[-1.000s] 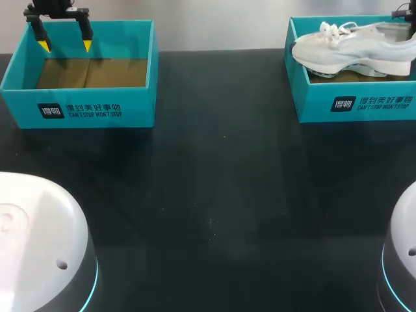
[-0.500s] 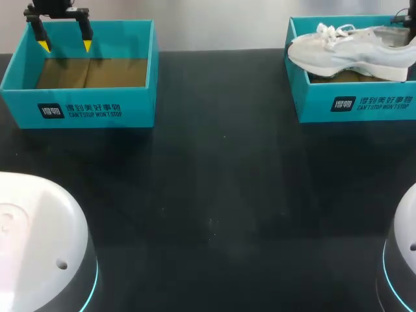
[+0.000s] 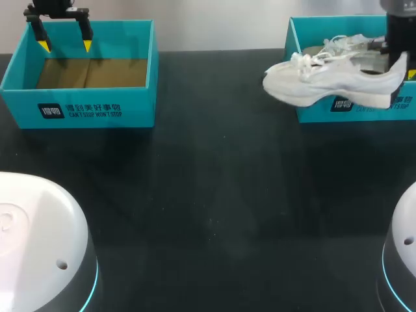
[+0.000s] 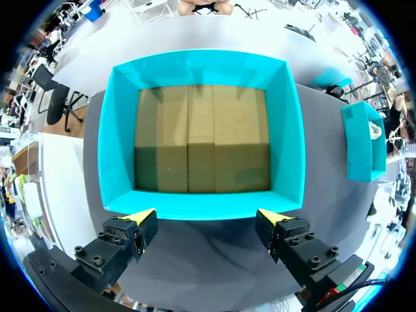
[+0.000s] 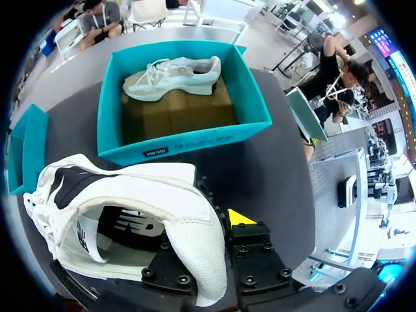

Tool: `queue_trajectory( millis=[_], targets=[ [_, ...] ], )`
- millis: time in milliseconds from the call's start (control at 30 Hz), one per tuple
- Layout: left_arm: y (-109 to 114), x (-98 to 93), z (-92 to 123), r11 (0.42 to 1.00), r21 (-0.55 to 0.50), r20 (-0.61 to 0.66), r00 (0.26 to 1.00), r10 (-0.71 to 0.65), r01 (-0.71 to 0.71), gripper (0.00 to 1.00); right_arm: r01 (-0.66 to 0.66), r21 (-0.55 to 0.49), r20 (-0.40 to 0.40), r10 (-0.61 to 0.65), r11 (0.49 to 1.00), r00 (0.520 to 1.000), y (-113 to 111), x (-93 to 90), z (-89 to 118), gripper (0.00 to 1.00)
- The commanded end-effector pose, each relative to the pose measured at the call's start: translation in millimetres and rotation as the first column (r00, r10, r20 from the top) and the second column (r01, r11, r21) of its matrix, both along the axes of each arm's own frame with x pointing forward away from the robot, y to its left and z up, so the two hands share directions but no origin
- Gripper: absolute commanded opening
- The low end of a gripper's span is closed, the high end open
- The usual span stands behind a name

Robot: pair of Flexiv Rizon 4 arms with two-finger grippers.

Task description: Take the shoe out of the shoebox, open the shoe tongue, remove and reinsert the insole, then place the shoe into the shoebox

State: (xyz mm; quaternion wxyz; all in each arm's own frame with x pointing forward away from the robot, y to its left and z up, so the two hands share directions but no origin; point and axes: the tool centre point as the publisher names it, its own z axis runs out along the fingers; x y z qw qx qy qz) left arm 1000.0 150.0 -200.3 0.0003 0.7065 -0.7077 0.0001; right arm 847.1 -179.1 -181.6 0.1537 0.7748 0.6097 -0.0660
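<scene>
The right gripper (image 5: pixel 214 224) is clamped on the heel of a white shoe (image 3: pixel 325 83). One yellow tip shows against the outside of the heel wall, while the other finger is hidden inside the shoe's opening. In the head view the shoe hangs off the table (image 3: pixel 214 195), in front of the front wall of the right shoebox (image 3: pixel 312 107). Its sole faces down, its heel is at the gripper, and its toe points toward the table's middle, past the box's near corner. The loose laces trail back over the box rim. From the right wrist view the shoe's opening faces the camera and shows a dark lining. Ahead of the gripper the teal shoebox stands open, with a second white shoe (image 5: pixel 172 77) lying on its side against the far wall, on the brown cardboard floor. The left gripper (image 3: pixel 65 45) hangs over the back edge of the left shoebox (image 3: pixel 130 97), well apart from the right one. Its fingers are spread wide and there is nothing between them. In the left wrist view this teal box lies just ahead of the two yellow tips, open, with only its brown cardboard floor (image 4: pixel 201 140) showing.
</scene>
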Motion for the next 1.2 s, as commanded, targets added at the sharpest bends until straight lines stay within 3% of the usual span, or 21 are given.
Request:
queue_trajectory(
  millis=[33, 233, 733, 1067, 1200],
  targets=[
    [0, 0.0, 0, 1.000, 0.000, 0.000, 1.000, 0.001, -0.001, 1.00, -0.045, -0.014, 0.062, 0.045, 0.999, 0.997, 22, -34.5, -6, 0.00],
    [0, 0.0, 0, 1.000, 0.000, 0.000, 1.000, 0.001, -0.001, 1.00, -0.126, -0.014, 0.050, 0.127, 0.992, 0.991, 69, -71.3, -24, 0.00],
    [0, 0.0, 0, 1.000, 0.000, 0.000, 1.000, 0.001, -0.001, 1.00, -0.126, -0.014, 0.050, 0.127, 0.992, 0.991, 69, -71.3, -24, 0.00],
    [0, 0.0, 0, 1.000, 0.000, 0.000, 1.000, 0.001, -0.001, 1.00, -0.199, -0.026, 0.069, 0.201, 0.980, 0.977, 160, -132.5, -40, 0.00],
    [0, 0.0, 0, 1.000, 0.000, 0.000, 1.000, 0.001, -0.001, 1.00, -0.235, -0.054, 0.072, 0.239, 0.970, 0.968, 190, -155.9, -59, 0.00]
  ],
)
